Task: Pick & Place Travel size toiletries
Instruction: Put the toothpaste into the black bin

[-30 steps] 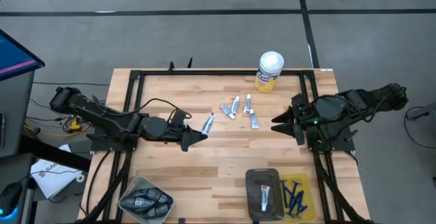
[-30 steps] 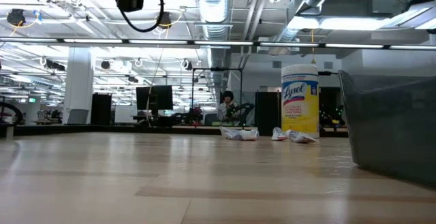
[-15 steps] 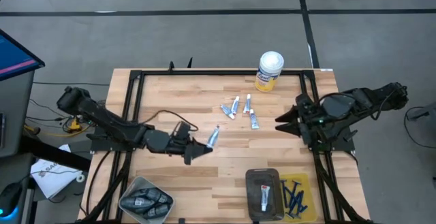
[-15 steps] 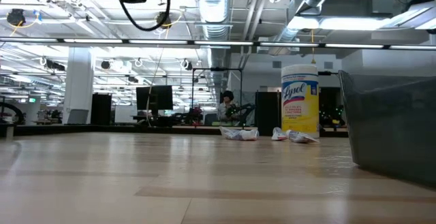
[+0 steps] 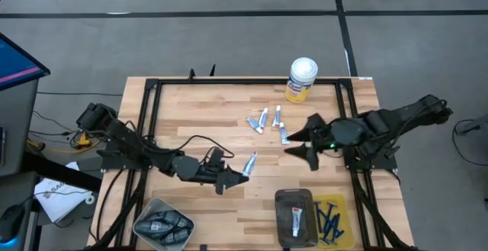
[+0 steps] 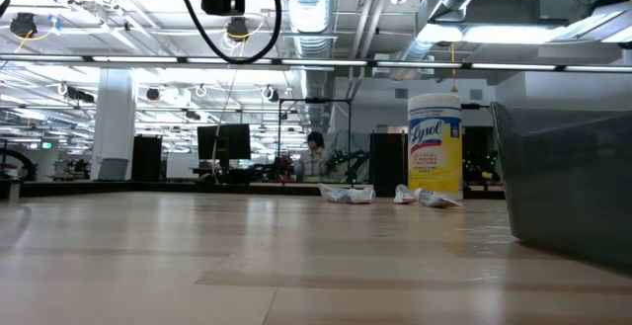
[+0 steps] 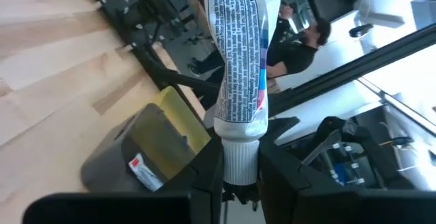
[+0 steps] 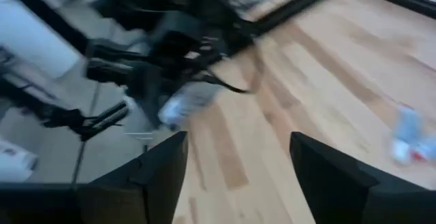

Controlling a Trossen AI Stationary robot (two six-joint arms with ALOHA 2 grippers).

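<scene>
My left gripper [image 5: 238,172] is above the table's middle, toward the near edge, shut on a white tube [image 5: 248,163] with blue and red print [image 7: 238,54]. Several more white tubes [image 5: 267,121] lie flat on the wood farther back and show in the low view [image 6: 346,195]. My right gripper [image 5: 296,146] is open, just to the right of those tubes [image 8: 409,135], touching nothing. A grey tray [image 5: 284,205] holds one tube [image 5: 296,219]. Dark blue razors [image 5: 330,220] lie in a yellow tray. Dark grey pieces [image 5: 162,226] fill a bin. My left gripper pinches the tube between its two fingers at the white ribbed cap end [image 7: 238,163]. The tube's body sticks out past the fingertips, at a steep angle to the fingers. It is lifted clear of the table.
A yellow canister with a white lid [image 5: 302,79] stands near the far edge [image 6: 434,157]. The grey tray [image 7: 112,169] and the yellow tray [image 5: 351,205] sit at the near right. The bin [image 5: 145,213] sits at the near left. Black frame rails [image 5: 152,98] run along the table's sides.
My left gripper has carried the tube toward the near edge and to the right, nearer the grey tray, still shut on it. My right gripper has moved left toward the tubes lying in the table's middle.
</scene>
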